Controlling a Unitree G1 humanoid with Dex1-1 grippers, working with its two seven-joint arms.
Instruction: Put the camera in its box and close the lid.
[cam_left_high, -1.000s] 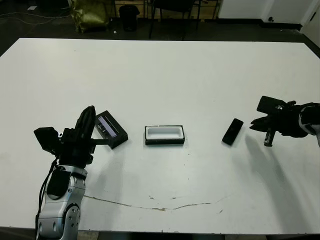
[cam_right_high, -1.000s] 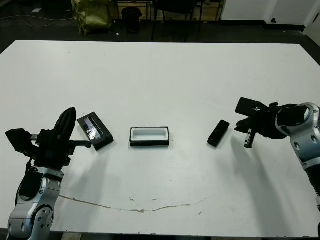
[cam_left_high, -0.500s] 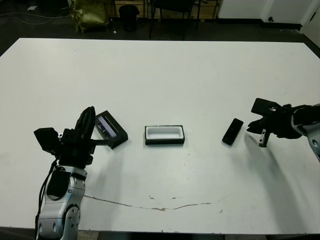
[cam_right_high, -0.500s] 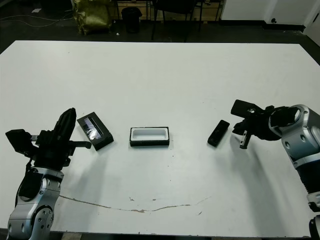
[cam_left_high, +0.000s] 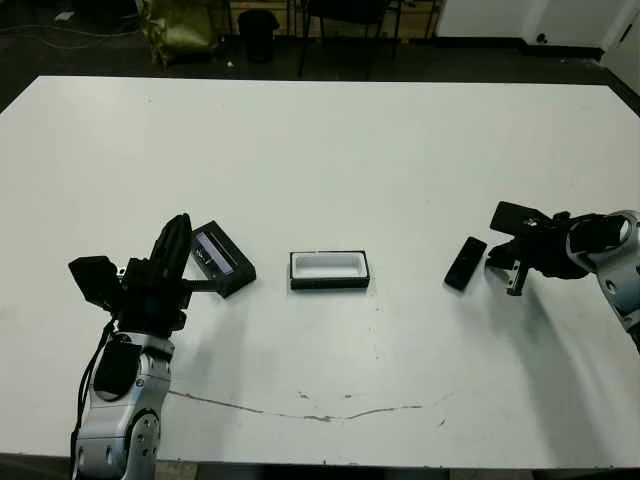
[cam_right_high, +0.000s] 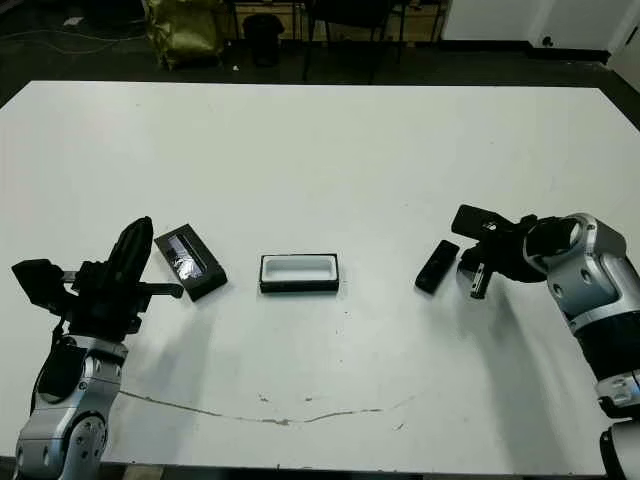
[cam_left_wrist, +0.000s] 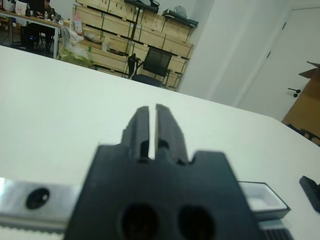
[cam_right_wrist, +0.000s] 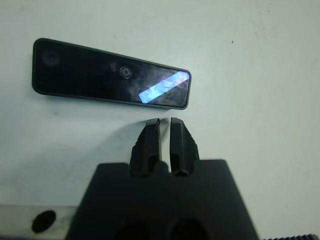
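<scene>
Right end effector (cam_right_wrist: 165, 131) hovers just beside the camera (cam_right_wrist: 110, 87), clenched and empty. Camera lies flat on the worktop (cam_left_high: 400, 150). Left end effector (cam_left_wrist: 149, 125), clenched, points across the table.

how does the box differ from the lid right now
The box shows a white lining, open side up; the lid is flat black with a pale strip along its middle. The box lies square to the table's near edge; the lid lies at a slant, close by the left gripper. Both are black, rectangular, and rest on the table.
</scene>
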